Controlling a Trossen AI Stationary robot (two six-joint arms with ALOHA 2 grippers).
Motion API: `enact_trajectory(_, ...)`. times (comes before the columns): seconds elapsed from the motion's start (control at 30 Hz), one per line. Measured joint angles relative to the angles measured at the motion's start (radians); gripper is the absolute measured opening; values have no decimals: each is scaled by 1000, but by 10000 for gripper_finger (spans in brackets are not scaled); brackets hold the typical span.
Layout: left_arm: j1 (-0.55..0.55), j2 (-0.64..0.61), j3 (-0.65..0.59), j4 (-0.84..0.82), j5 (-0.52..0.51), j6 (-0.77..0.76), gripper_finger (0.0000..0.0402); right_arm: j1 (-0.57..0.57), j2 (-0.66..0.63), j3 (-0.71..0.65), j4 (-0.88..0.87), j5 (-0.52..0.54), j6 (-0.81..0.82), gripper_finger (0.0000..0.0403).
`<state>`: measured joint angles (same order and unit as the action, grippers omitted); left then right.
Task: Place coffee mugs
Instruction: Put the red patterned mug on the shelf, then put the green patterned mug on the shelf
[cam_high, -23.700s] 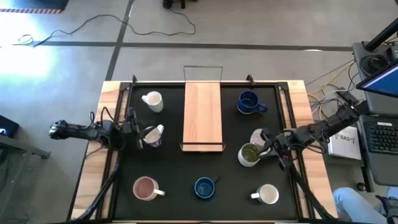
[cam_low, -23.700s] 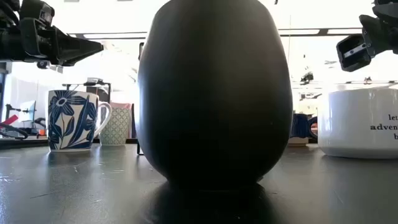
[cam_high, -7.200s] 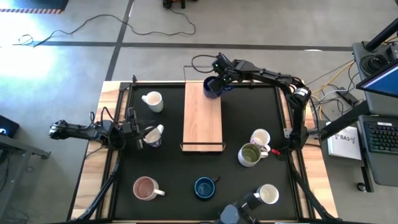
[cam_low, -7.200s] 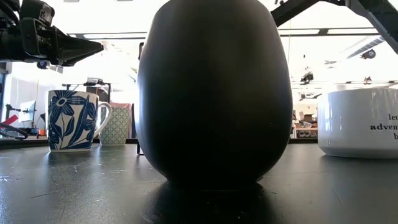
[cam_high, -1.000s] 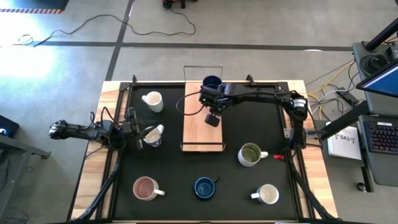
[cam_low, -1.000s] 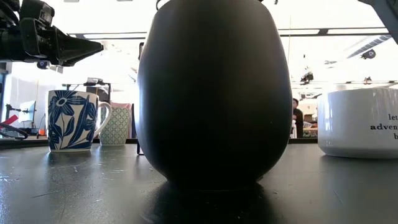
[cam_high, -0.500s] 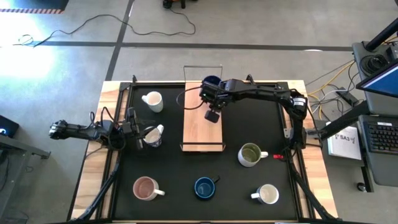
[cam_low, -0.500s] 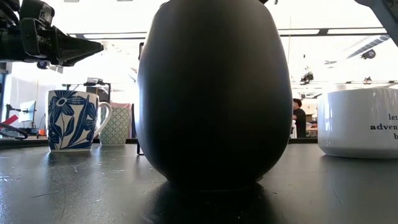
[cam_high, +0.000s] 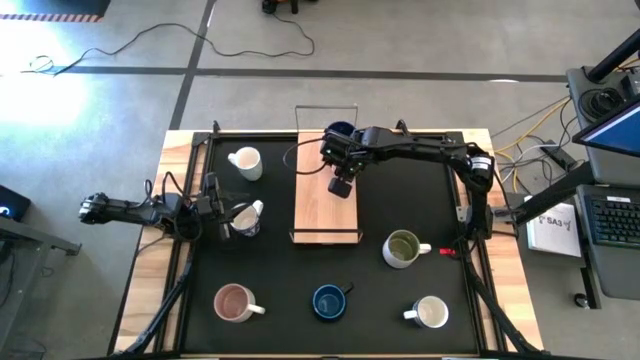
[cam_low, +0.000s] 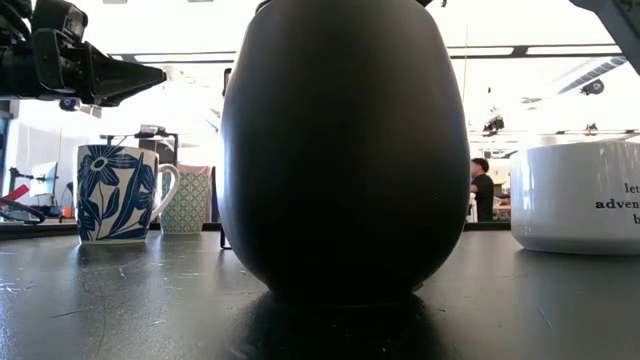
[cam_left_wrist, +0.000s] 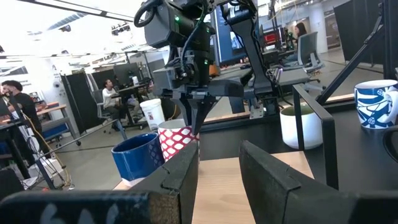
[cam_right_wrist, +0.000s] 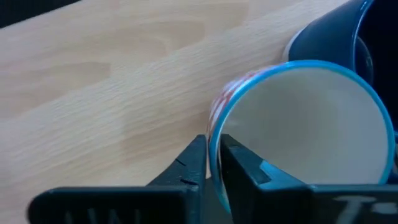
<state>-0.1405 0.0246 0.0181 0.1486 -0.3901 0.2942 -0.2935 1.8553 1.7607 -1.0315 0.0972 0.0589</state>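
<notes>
Black mat covers the table (cam_high: 290, 290). At its left edge the left hand (cam_high: 222, 217) waits with its fingers apart and nothing between them. A blue-flowered mug (cam_high: 247, 218) sits just beside it.

In the centre is the wooden board (cam_high: 325, 195), running lengthwise away from me with a wire frame at each end. Two mugs stand at its far end: a dark blue mug (cam_high: 340, 131) at the very end, and a red-patterned mug (cam_left_wrist: 176, 138) just beside it on the nearer side. I can't tell if they touch. Both are upright with their mouths up.

The right hand (cam_right_wrist: 213, 155) reaches in from the right and hangs straight over the red-patterned mug, pointing down. It is pinched shut on the rim, one finger inside and one outside. The mug's base looks to be on the wood, so I judge this placement nearly done.

The mug lies directly under the right hand with its axis vertical, so letting go and lifting straight up should clear it. A sideways pull toward the far end risks knocking the dark blue mug. The right arm is much the nearer; the left is well apart from the board.
</notes>
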Motion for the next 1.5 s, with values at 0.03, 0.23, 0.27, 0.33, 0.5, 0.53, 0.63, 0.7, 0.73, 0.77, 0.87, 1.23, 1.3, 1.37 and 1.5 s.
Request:
enact_trajectory(0.03,0,0,0,0,0,0,100,0,0,0,0,0,-2,50)
enact_trajectory(0.23,0,0,0,0,0,0,100,-2,0,0,-3,3,-1,83)
enact_trajectory(0.27,0,0,0,0,0,0,100,-2,0,0,-3,3,-1,86)
enact_trajectory(0.33,0,0,0,0,0,0,100,-2,0,0,-5,4,0,90)
enact_trajectory(0.5,0,0,0,0,0,0,100,-2,-39,-1,-13,7,-5,91)
enact_trajectory(0.53,0,0,0,0,0,0,100,-2,-52,0,-12,8,-6,90)
enact_trajectory(0.63,0,0,0,0,0,0,100,-2,-87,0,-10,8,-6,85)
enact_trajectory(0.7,0,0,0,0,0,0,100,-1,-109,0,-10,8,-6,82)
enact_trajectory(0.73,0,0,0,0,0,0,100,0,-118,0,-10,8,-7,80)
enact_trajectory(0.77,0,0,0,0,0,0,100,1,-125,0,-11,8,-7,78)
enact_trajectory(0.87,0,0,0,0,0,0,100,1,-141,0,-33,0,-30,74)
enact_trajectory(1.23,0,0,0,0,0,0,100,24,-254,0,-122,-4,-78,83)
enact_trajectory(1.3,0,0,0,0,0,0,100,38,-276,0,-122,-4,-78,84)
enact_trajectory(1.37,0,0,0,0,0,0,100,49,-295,0,-123,-4,-77,84)
enact_trajectory(1.5,0,0,0,0,0,0,100,77,-341,0,-124,-4,-48,77)
